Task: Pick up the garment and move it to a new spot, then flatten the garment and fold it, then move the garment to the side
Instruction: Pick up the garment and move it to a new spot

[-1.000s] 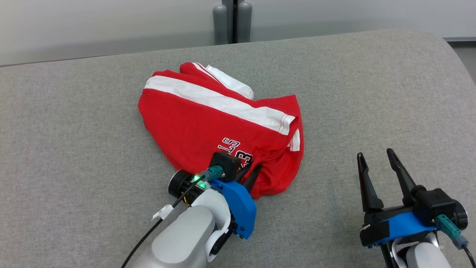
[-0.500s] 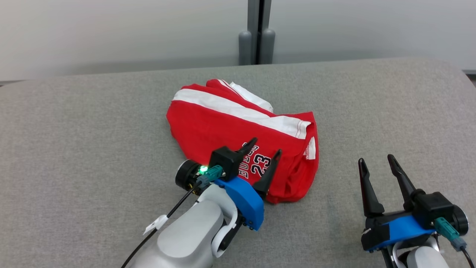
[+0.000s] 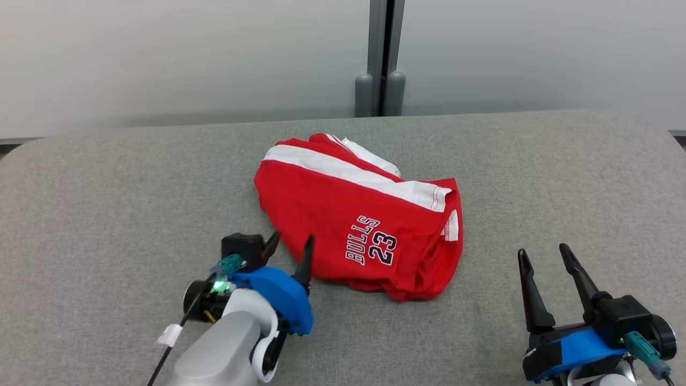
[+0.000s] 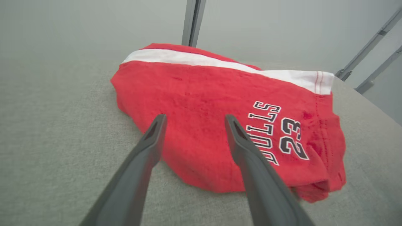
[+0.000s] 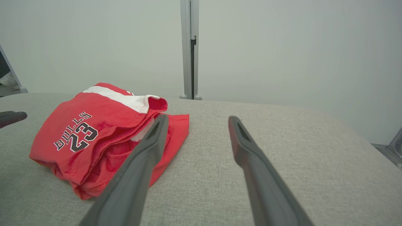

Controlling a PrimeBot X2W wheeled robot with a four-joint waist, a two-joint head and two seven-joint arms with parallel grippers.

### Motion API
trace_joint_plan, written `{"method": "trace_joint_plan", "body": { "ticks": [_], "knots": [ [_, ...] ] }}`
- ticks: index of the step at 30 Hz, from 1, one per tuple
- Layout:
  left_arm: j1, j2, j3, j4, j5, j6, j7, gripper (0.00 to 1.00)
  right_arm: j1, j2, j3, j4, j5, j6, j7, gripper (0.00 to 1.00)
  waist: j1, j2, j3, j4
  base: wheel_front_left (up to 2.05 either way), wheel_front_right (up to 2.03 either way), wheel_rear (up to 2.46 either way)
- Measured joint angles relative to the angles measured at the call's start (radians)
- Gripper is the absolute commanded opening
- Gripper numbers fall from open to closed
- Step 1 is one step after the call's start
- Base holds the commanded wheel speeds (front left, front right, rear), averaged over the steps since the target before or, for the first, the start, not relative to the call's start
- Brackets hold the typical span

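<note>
The red Bulls garment [image 3: 359, 214] was found crumpled mid-table [image 3: 107, 214]. The fingers of the left gripper [image 3: 292, 236], just beside its edge, and of the right gripper [image 3: 542, 250] were spread open, empty. The cloth was judged soft, light and limp; a pinch at the white-banded hem was advised.

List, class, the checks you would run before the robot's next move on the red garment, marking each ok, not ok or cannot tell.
1. Left gripper open and empty: ok.
2. Right gripper open and empty: ok.
3. Garment wholly on the table: ok.
4. Garment flat: not ok; it lies bunched in layers.
5. Garment's near edge straight ahead of the left gripper: ok.
6. Which part of the garment lies underneath: cannot tell.
</note>
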State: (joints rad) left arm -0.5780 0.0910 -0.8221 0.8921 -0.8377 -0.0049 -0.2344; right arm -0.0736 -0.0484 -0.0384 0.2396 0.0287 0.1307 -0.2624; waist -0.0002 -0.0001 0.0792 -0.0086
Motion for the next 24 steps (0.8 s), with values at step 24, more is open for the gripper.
{"method": "trace_joint_plan", "body": {
  "ticks": [24],
  "knots": [
    [-0.129,-0.028,0.121,0.207,-0.180,-0.073,0.107,1.00,-0.050,0.000,0.036,-0.014,-0.008,0.000,0.000,1.00,0.0003,0.0004,0.143,-0.086,0.00,0.00,0.00]
  ]
}}
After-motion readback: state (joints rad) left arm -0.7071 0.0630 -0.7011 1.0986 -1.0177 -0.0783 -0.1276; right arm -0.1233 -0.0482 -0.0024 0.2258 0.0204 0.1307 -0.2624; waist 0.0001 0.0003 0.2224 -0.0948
